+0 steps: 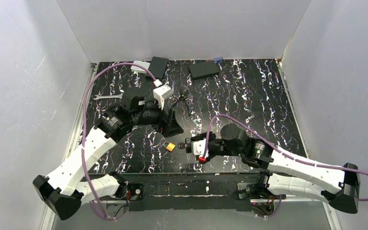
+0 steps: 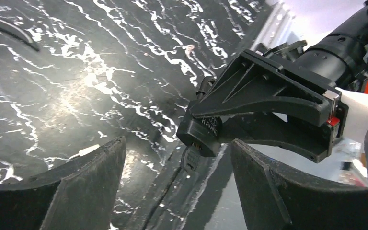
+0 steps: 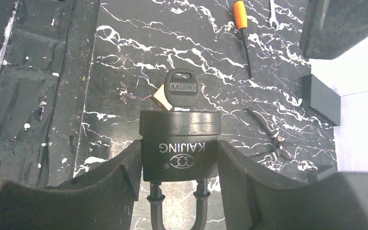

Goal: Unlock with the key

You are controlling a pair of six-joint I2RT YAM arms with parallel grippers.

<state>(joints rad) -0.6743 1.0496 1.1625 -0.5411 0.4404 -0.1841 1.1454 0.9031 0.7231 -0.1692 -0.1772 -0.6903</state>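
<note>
My right gripper (image 1: 190, 145) (image 3: 178, 153) is shut on the black KAIJING padlock (image 3: 179, 143) and holds it above the table near the front edge. The black-headed key (image 3: 182, 91) sits in the padlock's keyhole. The shackle (image 3: 177, 211) shows between my right fingers. My left gripper (image 1: 171, 125) (image 2: 177, 146) is open and empty, a little left of the lock. In the left wrist view the padlock (image 2: 203, 129) and the key (image 2: 190, 159) sit ahead of the open fingers, apart from both.
A small brass padlock (image 1: 170, 146) (image 3: 158, 99) lies on the table left of the held lock. Pliers (image 1: 182, 98), a wrench (image 1: 108, 97) and two black boxes (image 1: 204, 70) (image 1: 158, 66) lie further back. An orange-handled screwdriver (image 3: 240, 12) lies beyond.
</note>
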